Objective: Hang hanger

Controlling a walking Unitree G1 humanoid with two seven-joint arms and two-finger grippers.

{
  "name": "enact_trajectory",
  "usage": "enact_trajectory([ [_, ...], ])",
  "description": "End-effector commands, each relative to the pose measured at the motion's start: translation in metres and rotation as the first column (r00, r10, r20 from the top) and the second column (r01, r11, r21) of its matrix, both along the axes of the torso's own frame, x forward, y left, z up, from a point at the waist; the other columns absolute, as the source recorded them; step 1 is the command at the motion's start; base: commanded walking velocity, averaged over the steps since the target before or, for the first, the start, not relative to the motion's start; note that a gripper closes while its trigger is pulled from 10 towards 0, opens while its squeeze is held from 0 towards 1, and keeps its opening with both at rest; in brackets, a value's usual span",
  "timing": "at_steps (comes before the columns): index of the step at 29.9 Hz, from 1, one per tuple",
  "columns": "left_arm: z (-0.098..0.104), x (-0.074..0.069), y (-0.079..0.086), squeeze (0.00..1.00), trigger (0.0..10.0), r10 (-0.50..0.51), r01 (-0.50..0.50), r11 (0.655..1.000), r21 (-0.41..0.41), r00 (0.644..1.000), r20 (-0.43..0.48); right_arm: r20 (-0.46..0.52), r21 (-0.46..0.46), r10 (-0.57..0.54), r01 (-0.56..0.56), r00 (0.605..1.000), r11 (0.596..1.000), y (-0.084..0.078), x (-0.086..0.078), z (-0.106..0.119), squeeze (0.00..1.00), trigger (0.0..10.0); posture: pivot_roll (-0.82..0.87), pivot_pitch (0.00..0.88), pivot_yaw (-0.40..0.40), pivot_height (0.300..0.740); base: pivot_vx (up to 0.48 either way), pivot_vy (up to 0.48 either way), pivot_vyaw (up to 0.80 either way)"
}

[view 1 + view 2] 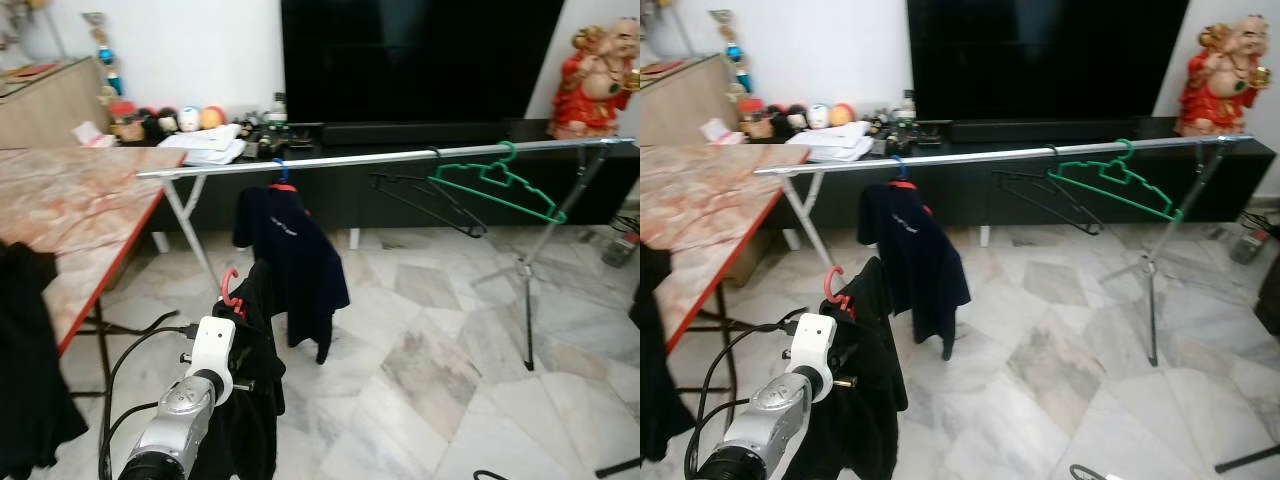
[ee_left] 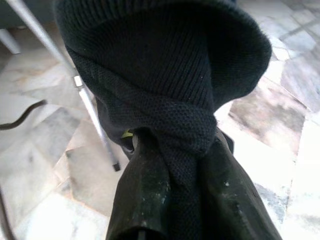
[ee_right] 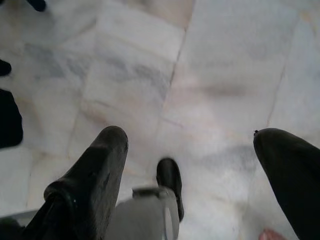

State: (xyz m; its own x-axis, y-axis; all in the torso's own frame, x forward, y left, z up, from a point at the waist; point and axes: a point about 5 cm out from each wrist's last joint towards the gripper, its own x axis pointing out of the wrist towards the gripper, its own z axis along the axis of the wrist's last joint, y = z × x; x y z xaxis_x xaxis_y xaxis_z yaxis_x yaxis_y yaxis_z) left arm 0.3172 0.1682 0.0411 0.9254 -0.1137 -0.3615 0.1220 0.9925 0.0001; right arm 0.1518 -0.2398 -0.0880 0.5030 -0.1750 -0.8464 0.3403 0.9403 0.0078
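Note:
A red hanger (image 1: 229, 288) carries a black garment (image 1: 255, 400) low at the left, with my left gripper (image 1: 238, 332) shut on it below the hook. The left wrist view has both fingers (image 2: 142, 195) pinched on the black knit fabric (image 2: 170, 90). Behind it a silver rail (image 1: 400, 158) runs across the room. A dark navy shirt (image 1: 292, 255) hangs on that rail, directly beyond the held hanger. My right gripper (image 3: 192, 150) hangs open over the marble floor.
A green hanger (image 1: 497, 187) and a black hanger (image 1: 425, 200) hang further right on the rail. A tripod stand (image 1: 527, 290) holds its right end. A marble-topped table (image 1: 80, 205) with black cloth (image 1: 30, 360) stands on the left. A TV console lies behind.

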Motion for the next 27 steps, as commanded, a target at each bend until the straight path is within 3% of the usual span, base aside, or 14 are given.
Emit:
enact_trajectory([
  [1,0.011,0.007,0.0,0.0,10.0,0.001,-0.001,1.0,0.0,0.999,0.047,-0.008,0.006,0.025,-0.025,1.0,1.0,0.006,-0.002,-0.002,0.0,10.0,-0.09,0.0,0.078,0.74,0.345,0.0,0.0],
  [13,0.008,0.005,0.004,0.0,10.0,0.021,-0.021,1.0,0.003,0.999,0.044,-0.031,0.01,0.143,-0.143,0.989,0.99,0.042,-0.006,-0.011,0.0,10.0,-0.09,0.0,0.08,0.74,0.353,0.0,0.0],
  [17,0.008,0.005,0.006,0.0,10.0,0.028,-0.029,0.999,0.021,0.999,0.044,-0.034,0.011,0.176,-0.176,0.984,0.984,0.05,-0.007,-0.012,0.0,10.0,-0.09,0.0,0.081,0.74,0.314,0.0,0.72],
  [22,0.007,0.004,0.005,0.0,10.0,0.03,-0.031,0.999,0.027,0.998,0.048,-0.02,0.012,0.171,-0.171,0.985,0.985,0.046,-0.004,-0.01,0.0,10.0,-0.09,0.0,0.08,0.74,0.0,0.0,0.8],
  [27,0.006,0.003,0.002,0.0,10.0,0.016,-0.019,0.999,0.045,0.999,0.05,-0.016,0.024,0.181,-0.18,0.983,0.983,0.046,-0.003,-0.01,0.0,10.0,-0.1,0.0,0.081,0.74,0.0,-0.067,0.0],
])
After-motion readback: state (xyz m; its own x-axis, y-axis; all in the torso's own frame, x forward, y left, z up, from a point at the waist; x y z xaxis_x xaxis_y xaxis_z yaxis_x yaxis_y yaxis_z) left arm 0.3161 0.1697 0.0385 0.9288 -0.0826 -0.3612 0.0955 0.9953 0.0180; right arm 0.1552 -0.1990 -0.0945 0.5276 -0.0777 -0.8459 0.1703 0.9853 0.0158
